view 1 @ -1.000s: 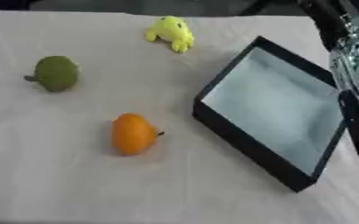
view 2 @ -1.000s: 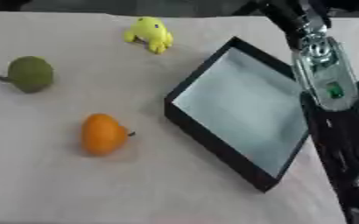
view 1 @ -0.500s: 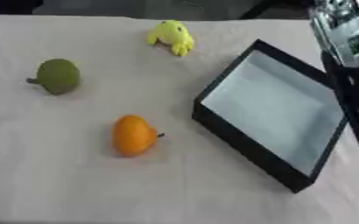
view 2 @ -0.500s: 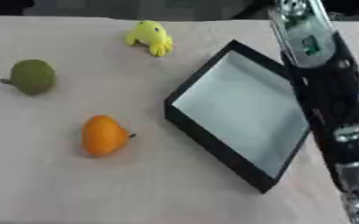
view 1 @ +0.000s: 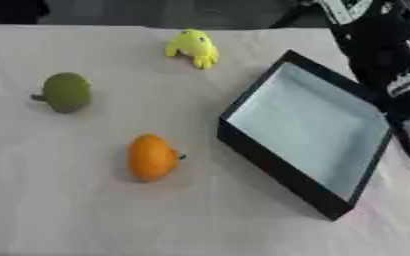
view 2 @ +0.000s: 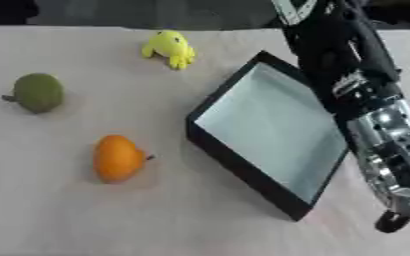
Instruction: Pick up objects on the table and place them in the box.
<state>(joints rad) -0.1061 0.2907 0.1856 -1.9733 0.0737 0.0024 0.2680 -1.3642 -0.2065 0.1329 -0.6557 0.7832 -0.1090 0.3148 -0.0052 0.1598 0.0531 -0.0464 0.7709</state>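
Three things lie on the pale cloth: a yellow toy (view 1: 193, 46) at the far middle, a green round fruit (view 1: 66, 92) at the left, and an orange fruit (view 1: 151, 157) nearer the front. The black box (view 1: 271, 169) with a pale floor sits askew at the right and holds nothing. My right arm (view 2: 348, 75) stretches along the box's right side from the lower right to the top edge. Its hand lies beyond the top edge and is hidden. My left hand shows in neither view.
The cloth-covered table (view 1: 77, 215) runs to a dark far edge just behind the yellow toy. A silver joint (view 2: 392, 135) of the right arm hangs over the box's right rim.
My right arm has reached farther away along the box's right side, and its hand has passed out of the top edge. The three things and the box have not moved.
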